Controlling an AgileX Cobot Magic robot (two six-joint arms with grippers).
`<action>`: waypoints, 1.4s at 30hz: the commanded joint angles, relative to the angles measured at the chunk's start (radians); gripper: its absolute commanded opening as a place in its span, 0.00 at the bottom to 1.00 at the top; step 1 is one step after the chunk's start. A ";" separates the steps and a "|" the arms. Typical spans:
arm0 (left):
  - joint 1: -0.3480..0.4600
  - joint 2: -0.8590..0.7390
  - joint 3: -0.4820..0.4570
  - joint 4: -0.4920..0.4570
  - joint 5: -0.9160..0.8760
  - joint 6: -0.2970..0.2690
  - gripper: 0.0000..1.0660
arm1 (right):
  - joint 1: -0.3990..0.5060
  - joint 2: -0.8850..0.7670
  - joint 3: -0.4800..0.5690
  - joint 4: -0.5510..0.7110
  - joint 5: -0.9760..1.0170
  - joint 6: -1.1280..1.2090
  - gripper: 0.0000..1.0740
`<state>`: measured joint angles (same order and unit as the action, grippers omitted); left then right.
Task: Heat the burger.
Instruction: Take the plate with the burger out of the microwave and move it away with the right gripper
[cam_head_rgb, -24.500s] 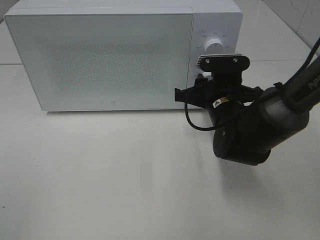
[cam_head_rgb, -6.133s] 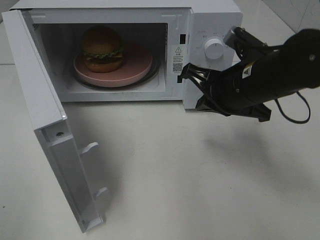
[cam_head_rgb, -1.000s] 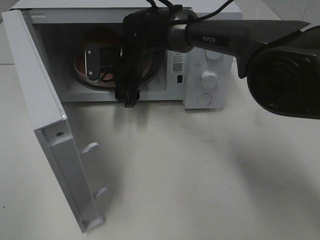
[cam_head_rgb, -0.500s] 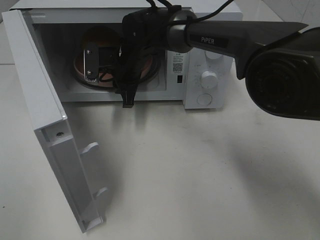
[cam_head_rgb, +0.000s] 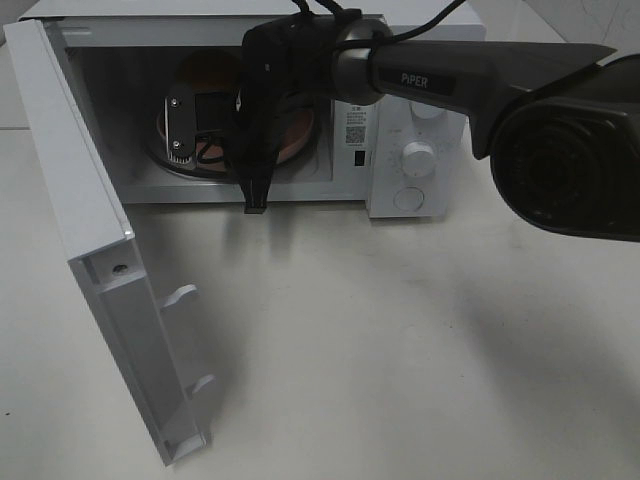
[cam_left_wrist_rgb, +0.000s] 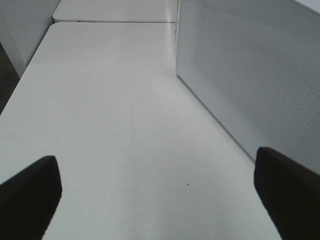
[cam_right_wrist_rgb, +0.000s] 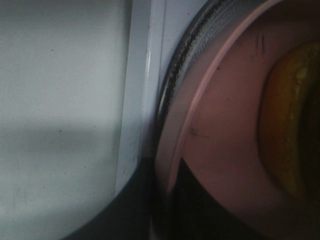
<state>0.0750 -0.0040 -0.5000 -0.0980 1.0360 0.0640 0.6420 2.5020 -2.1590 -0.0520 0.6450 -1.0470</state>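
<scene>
Jaws on my right arm are closed on the rim of the pink plate, with one dark finger outside the rim and the other under the plate's inner side. That arm reaches across from the right into the open microwave, and its wrist hides most of the inside in the high view. The burger sits on the plate inside the microwave. Close up I see only the golden-brown edge of its bun, and from above only a brown patch behind my wrist. The plate rests on the round turntable, whose dark ribbed edge shows just outside the rim. The microwave door hangs wide open to the left, over the white worktop. My left jaws are spread wide with nothing between them, and their fingertips hover over bare worktop beside a white dotted panel.
</scene>
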 joint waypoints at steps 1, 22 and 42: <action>-0.006 -0.023 0.003 -0.003 -0.008 -0.003 0.92 | -0.005 0.000 -0.002 0.012 0.019 0.000 0.00; -0.006 -0.023 0.003 -0.003 -0.008 -0.003 0.92 | -0.001 -0.163 0.232 0.035 -0.074 -0.232 0.00; -0.006 -0.023 0.003 -0.003 -0.008 -0.003 0.92 | -0.001 -0.372 0.576 0.038 -0.306 -0.358 0.00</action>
<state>0.0750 -0.0040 -0.5000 -0.0980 1.0360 0.0640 0.6410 2.1860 -1.6150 -0.0140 0.4290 -1.3750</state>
